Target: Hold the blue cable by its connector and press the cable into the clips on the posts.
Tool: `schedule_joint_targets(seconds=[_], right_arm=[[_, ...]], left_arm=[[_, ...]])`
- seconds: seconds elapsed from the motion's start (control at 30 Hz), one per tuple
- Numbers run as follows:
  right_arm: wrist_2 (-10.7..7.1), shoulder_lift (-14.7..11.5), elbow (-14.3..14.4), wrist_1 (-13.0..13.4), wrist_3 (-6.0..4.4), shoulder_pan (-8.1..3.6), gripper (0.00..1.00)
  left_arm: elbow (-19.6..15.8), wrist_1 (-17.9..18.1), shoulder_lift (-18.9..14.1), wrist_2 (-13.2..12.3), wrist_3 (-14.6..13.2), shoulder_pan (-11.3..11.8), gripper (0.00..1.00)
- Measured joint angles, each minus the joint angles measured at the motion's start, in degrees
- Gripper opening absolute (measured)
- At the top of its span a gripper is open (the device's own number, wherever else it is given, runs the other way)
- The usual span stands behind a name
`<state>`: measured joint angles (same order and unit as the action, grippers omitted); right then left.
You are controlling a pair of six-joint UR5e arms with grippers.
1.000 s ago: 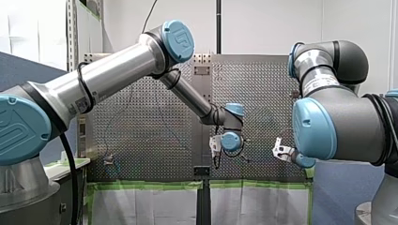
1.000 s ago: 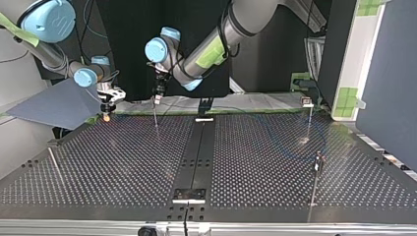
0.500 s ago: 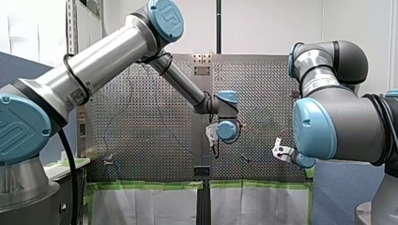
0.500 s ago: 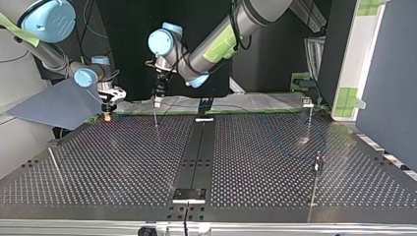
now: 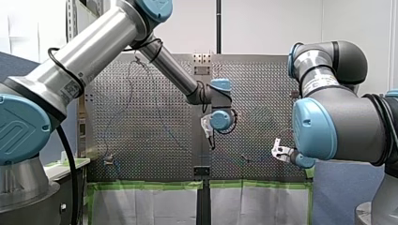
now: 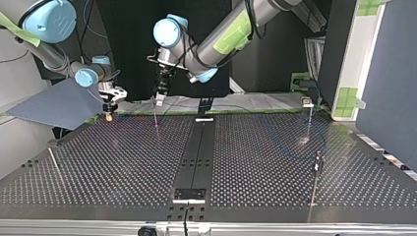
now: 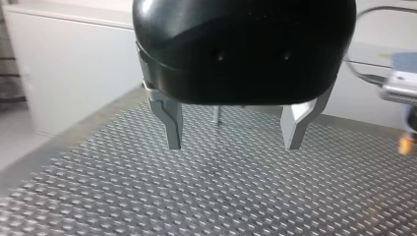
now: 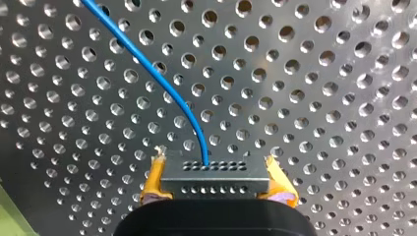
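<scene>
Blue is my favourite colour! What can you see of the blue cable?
The blue cable is thin, smooth and plastic-looking. One end enters a small grey connector with rows of tiny holes, which my right gripper holds between its yellow pads. From there it curves gently away over the perforated table and out of the right wrist view. Whether it touches the table is unclear.

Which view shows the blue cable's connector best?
The right wrist view: the connector sits large between my right gripper's yellow pads, blue cable leaving it. Other views show it too small to tell.
</scene>
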<state>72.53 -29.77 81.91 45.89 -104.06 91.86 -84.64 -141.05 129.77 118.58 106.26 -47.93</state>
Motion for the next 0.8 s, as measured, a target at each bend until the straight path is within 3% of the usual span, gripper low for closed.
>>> schedule_joint_targets(seconds=[0.33,0.6,0.8], right_arm=[[-0.24,0.08,-0.03,-0.02,0.16,0.46,0.00],[-0.27,0.09,-0.03,-0.45,1.44,0.96,0.00],[-0.28,0.09,-0.03,-0.68,1.88,1.05,0.00]], left_arm=[[-5.49,5.42,-5.48,0.04,4.10,-0.61,0.98],[-10.15,9.63,-10.16,1.99,3.82,-1.75,0.98],[-13.58,10.12,-13.58,3.38,3.29,-2.03,0.98]])
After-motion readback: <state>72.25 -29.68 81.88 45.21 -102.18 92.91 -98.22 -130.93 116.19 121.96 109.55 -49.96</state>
